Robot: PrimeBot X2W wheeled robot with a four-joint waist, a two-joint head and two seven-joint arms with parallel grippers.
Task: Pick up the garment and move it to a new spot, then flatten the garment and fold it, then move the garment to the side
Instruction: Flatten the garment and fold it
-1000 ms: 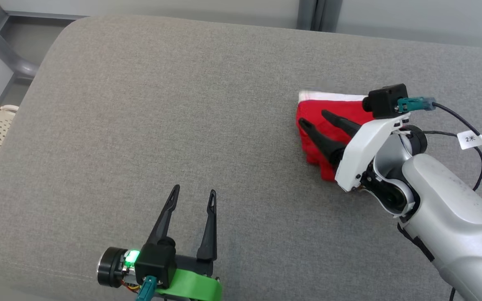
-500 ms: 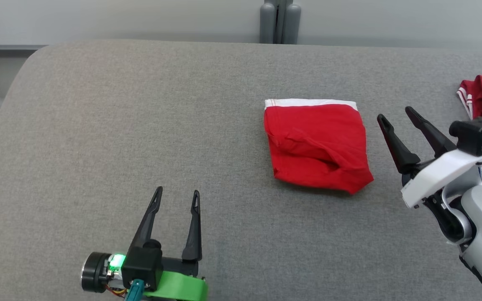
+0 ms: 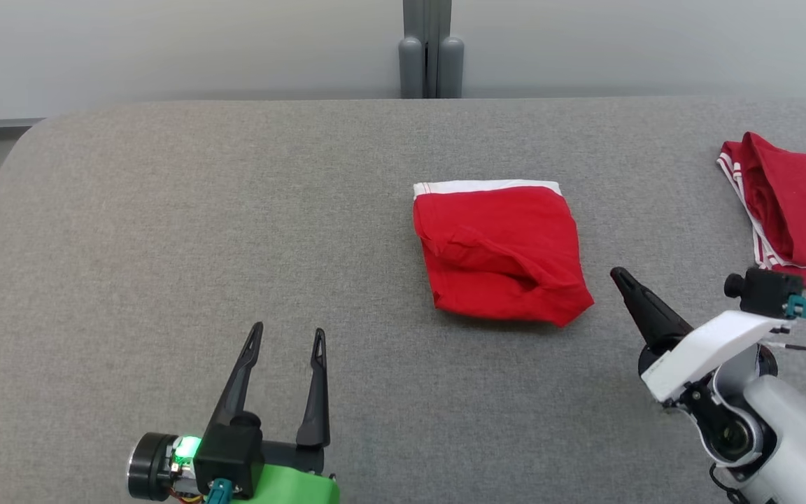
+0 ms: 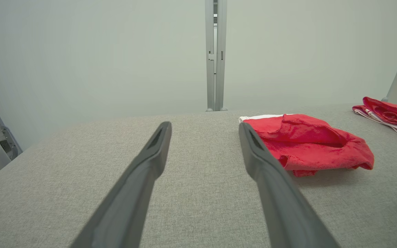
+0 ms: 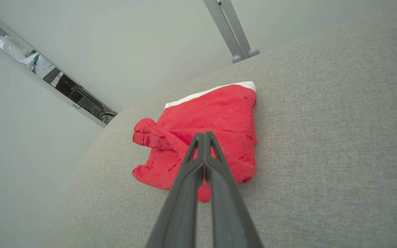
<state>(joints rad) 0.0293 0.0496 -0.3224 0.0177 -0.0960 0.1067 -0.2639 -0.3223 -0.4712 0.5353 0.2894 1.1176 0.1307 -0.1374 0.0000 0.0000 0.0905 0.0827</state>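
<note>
My right gripper (image 3: 625, 280) has drawn back with its fingers pinched together, empty, so the folded red cloth garment with white waistband (image 3: 501, 255) lies mid-way across the grey fabric tabletop (image 3: 200, 210) at its ten o'clock, nearer it than my left gripper (image 3: 287, 330), spread wide and empty.

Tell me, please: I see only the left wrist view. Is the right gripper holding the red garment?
Observer: No. In the right wrist view the right gripper has its fingers pressed together, with no cloth between them.
Operator: Is it touching anything?
Observer: The head view shows a strip of grey surface between its tip and the folded red garment, beside the near right corner.
Operator: And the other arm?
Observer: In the head view the left gripper sits left of the garment and nearer the robot.
</note>
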